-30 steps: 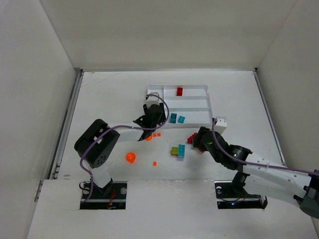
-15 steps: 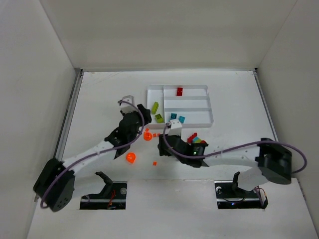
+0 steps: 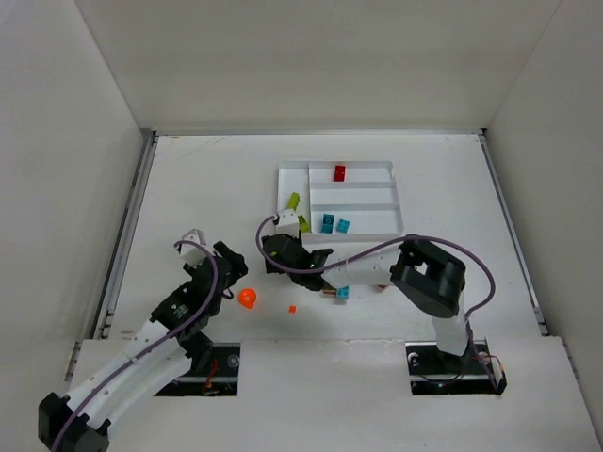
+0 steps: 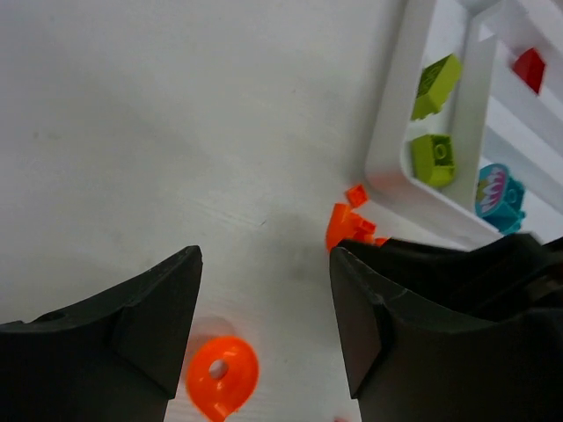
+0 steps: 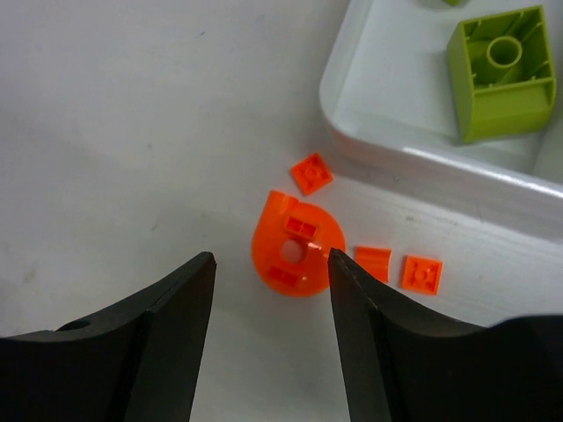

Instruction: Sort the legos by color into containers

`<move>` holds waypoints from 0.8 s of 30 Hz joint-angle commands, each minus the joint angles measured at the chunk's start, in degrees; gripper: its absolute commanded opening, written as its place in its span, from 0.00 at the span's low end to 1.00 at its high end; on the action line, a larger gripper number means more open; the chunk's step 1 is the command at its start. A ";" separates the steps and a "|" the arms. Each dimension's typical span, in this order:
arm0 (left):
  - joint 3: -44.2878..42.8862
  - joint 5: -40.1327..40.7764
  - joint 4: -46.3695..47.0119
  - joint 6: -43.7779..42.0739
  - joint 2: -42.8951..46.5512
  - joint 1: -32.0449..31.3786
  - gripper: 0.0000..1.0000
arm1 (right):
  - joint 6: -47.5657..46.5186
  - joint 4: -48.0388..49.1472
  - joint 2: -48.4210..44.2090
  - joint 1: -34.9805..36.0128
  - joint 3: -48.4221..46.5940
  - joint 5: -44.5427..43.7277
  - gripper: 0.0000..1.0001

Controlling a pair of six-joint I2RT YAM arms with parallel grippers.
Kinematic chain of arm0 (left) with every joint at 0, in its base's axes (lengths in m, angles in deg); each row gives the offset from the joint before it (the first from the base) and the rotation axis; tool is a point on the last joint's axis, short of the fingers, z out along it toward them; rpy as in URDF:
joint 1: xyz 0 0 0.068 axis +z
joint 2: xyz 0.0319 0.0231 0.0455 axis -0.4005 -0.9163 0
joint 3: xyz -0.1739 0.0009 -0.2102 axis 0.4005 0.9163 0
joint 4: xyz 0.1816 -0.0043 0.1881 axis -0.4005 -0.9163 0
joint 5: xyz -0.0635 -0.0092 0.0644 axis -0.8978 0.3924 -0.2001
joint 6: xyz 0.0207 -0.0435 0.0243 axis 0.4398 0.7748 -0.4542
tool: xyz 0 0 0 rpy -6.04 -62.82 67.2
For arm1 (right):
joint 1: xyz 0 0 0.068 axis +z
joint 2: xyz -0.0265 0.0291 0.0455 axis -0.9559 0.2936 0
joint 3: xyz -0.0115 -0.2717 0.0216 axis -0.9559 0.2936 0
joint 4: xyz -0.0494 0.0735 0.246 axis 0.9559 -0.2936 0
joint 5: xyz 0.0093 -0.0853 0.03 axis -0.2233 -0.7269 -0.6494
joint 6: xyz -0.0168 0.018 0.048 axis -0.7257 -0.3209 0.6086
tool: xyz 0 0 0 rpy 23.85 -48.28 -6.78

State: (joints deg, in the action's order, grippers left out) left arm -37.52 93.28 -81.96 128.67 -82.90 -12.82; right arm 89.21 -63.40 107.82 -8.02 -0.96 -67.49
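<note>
Orange round lego (image 5: pixel 296 244) lies between the right hand's (image 5: pixel 270 259) spread fingers.

— What sort of place is this?
— A robotics lab test cell, by the look of it. A bare white bench (image 3: pixel 424 169) is boxed in by plain white panels: the left wall (image 3: pixel 57 141) at nine o'clock, the back wall (image 3: pixel 311 56) at twelve, the right wall (image 3: pixel 556 94) at three.
— What else shows it?
— Two robot arms are bolted into cut-outs at six o'clock, on the left base (image 3: pixel 200 363) and the right base (image 3: pixel 450 364), with purple cable (image 3: pixel 489 275) looped along them. A metal rail (image 3: pixel 127 226) edges the bench at nine o'clock. The only goods are a white sorting tray (image 3: pixel 363 163) and little plastic bricks (image 3: pixel 339 172).
</note>
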 commanded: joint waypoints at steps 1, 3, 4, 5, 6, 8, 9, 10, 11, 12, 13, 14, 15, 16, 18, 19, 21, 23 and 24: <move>0.66 2.50 -11.40 7.77 0.69 -1.58 0.58 | -1.02 -0.19 1.83 -0.70 -4.35 -2.13 0.59; -0.39 2.59 -13.68 9.88 0.08 -3.25 0.58 | -0.75 -1.06 3.06 -0.96 -5.23 -2.30 0.58; -0.92 2.85 -15.00 10.85 -0.45 -4.13 0.58 | -0.67 -1.33 3.59 -1.05 -5.67 -2.48 0.58; -1.27 3.55 -16.23 11.73 -0.89 -5.01 0.58 | -0.66 -1.51 4.20 -1.23 -6.11 -2.92 0.58; -1.45 3.99 -17.02 12.35 -1.24 -5.62 0.58 | -0.75 -1.59 4.82 -1.32 -6.46 -3.35 0.58; -1.72 4.87 -18.52 13.93 -1.77 -7.99 0.58 | -1.10 -1.77 5.70 -1.67 -7.34 -3.45 0.57; -1.98 5.05 -19.05 14.28 -2.04 -8.96 0.58 | -1.10 -2.21 5.97 -1.76 -7.60 -3.53 0.56; -2.15 5.14 -19.66 14.63 -2.39 -9.67 0.58 | -0.84 -2.65 6.23 -1.76 -7.78 -3.62 0.54; -2.50 5.40 -20.80 15.25 -2.82 -10.89 0.58 | -0.58 -2.91 6.41 -1.76 -7.87 -3.80 0.53; -2.59 5.58 -21.42 15.69 -3.00 -11.60 0.58 | -0.49 -2.91 6.49 -1.76 -7.87 -4.06 0.51; -2.68 5.93 -22.21 16.21 -3.27 -12.56 0.58 | -0.49 -3.00 6.58 -1.67 -7.87 -4.32 0.49; -2.77 6.45 -22.83 16.66 -3.44 -13.36 0.57 | -0.58 -3.00 6.84 -1.67 -7.87 -4.76 0.46; -3.03 6.72 -23.44 17.18 -3.88 -14.32 0.57 | -0.66 -3.09 6.93 -1.67 -7.87 -5.11 0.45; -3.38 6.81 -23.71 17.53 -4.23 -14.94 0.57 | -0.58 -3.09 7.02 -1.67 -7.87 -5.47 0.41; -4.17 6.98 -24.58 18.33 -5.20 -16.61 0.57 | -0.23 -3.09 7.11 -1.67 -7.87 -5.73 0.34; -4.35 7.60 -24.94 18.68 -5.72 -17.66 0.57 | -0.22 -3.09 7.11 -1.67 -7.87 -5.73 0.30; -4.70 8.30 -25.29 19.47 -6.60 -18.98 0.57 | -0.22 -2.92 6.76 -1.67 -7.52 -6.08 0.26; -5.05 8.57 -25.29 20.17 -7.57 -20.21 0.57 | -0.22 -2.65 5.80 -1.67 -6.82 -6.52 0.23; -5.23 8.66 -25.29 20.35 -8.27 -20.92 0.57 | -0.22 -2.56 5.01 -1.67 -6.21 -6.61 0.23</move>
State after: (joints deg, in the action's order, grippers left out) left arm -40.14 99.44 -105.15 146.97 -89.87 -32.18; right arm 89.15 -65.50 114.20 -9.55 -7.12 -72.28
